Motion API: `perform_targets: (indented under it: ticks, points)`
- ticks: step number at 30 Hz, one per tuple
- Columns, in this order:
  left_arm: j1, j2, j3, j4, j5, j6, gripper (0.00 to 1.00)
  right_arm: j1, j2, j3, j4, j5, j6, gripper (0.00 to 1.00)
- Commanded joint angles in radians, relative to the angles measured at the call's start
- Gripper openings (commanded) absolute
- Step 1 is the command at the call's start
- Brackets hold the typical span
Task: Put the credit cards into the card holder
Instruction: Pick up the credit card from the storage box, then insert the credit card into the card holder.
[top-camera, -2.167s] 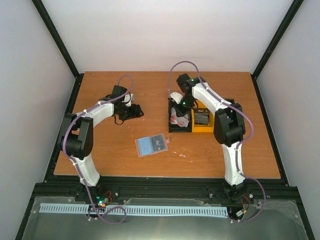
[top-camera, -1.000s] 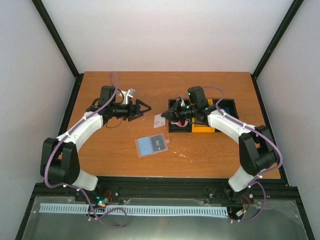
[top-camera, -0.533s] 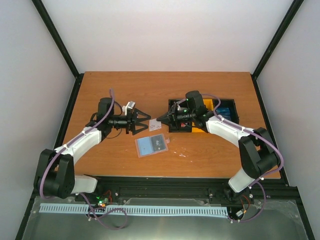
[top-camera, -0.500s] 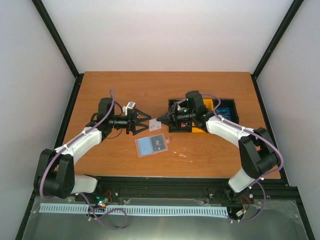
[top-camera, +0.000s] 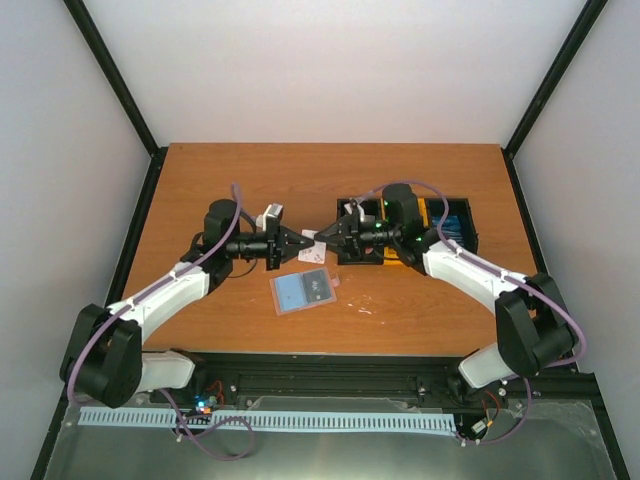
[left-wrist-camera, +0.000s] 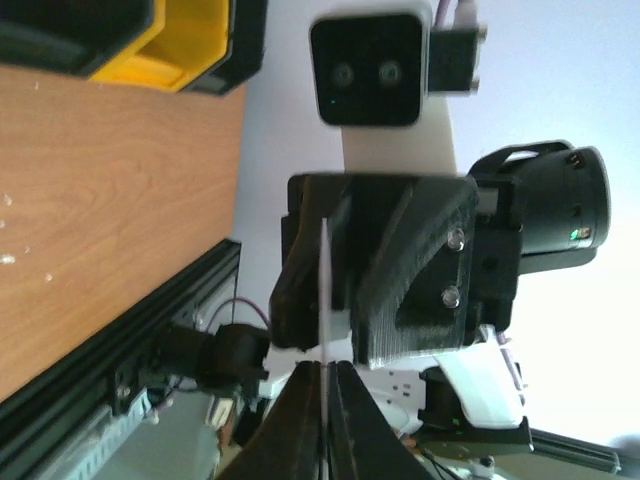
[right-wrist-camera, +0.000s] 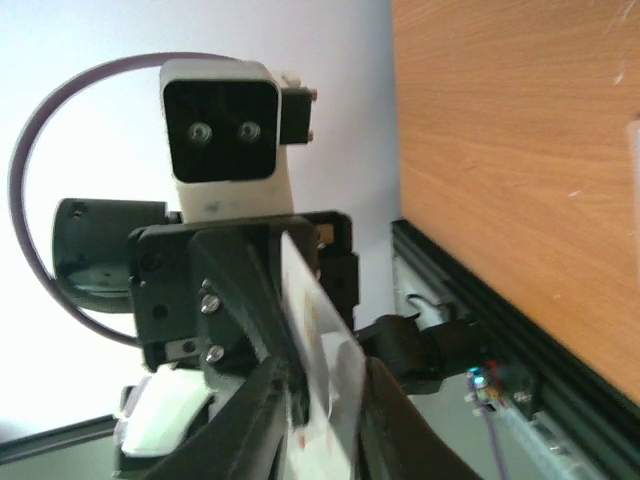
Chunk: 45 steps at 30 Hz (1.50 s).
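A white-and-red credit card (top-camera: 311, 241) hangs in the air between the two grippers, which meet tip to tip above the table. My left gripper (top-camera: 299, 246) is shut on it; in the left wrist view the card (left-wrist-camera: 325, 290) shows edge-on, pinched at the fingertips of this gripper (left-wrist-camera: 325, 372). My right gripper (top-camera: 323, 237) faces it from the right. In the right wrist view the card (right-wrist-camera: 322, 322) stands tilted between the slightly parted fingers of the right gripper (right-wrist-camera: 322, 405). The card holder (top-camera: 303, 291) lies open on the table just in front of them, pale blue side up.
A black bin (top-camera: 356, 257) and a yellow bin (top-camera: 408, 258) stand under the right arm, with blue cards (top-camera: 450, 224) in a compartment behind. The yellow bin (left-wrist-camera: 170, 45) also shows in the left wrist view. White specks lie on the wood (top-camera: 362, 309).
Both arms have come together over the table's middle. The left gripper, wide open before, has shut on the card's free end. The right gripper's fingers have parted a little.
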Motion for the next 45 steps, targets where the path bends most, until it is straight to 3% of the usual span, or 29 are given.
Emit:
perform_targets:
  ticks: [1, 4, 7, 9, 12, 15, 21, 27, 33, 45]
  points:
    - [-0.005, -0.056, -0.01, 0.068, -0.093, -0.007, 0.01, 0.011, -0.068, -0.037, 0.124, -0.054, -0.029, 0.26]
    - [-0.005, -0.083, -0.031, 0.071, -0.132, 0.014, 0.01, 0.011, -0.113, -0.06, 0.169, -0.068, -0.055, 0.38]
    - [-0.005, -0.126, -0.054, 0.047, -0.178, 0.043, 0.01, 0.011, -0.144, -0.064, 0.116, -0.066, -0.13, 0.4]
    - [-0.004, -0.161, -0.06, -0.009, -0.227, 0.086, 0.01, 0.009, -0.151, -0.045, -0.008, -0.052, -0.252, 0.42]
    - [-0.005, -0.21, -0.028, -0.274, -0.386, 0.225, 0.01, 0.008, -0.15, 0.002, -0.32, 0.11, -0.515, 0.44]
    - [-0.006, -0.239, -0.076, -0.398, -0.541, 0.297, 0.01, 0.02, -0.131, -0.017, -0.421, 0.275, -0.672, 0.45]
    - [-0.036, -0.264, -0.322, -0.211, -0.684, 0.261, 0.01, 0.111, -0.033, 0.001, -0.528, 0.51, -0.812, 0.45]
    - [-0.119, -0.15, -0.364, -0.079, -0.811, 0.246, 0.01, 0.198, 0.076, 0.04, -0.531, 0.587, -0.856, 0.39]
    - [-0.155, 0.017, -0.339, 0.054, -0.826, 0.267, 0.01, 0.217, 0.171, 0.069, -0.524, 0.669, -0.876, 0.38]
    - [-0.161, 0.169, -0.365, 0.267, -0.737, 0.305, 0.01, 0.205, 0.288, 0.126, -0.582, 0.827, -0.897, 0.42]
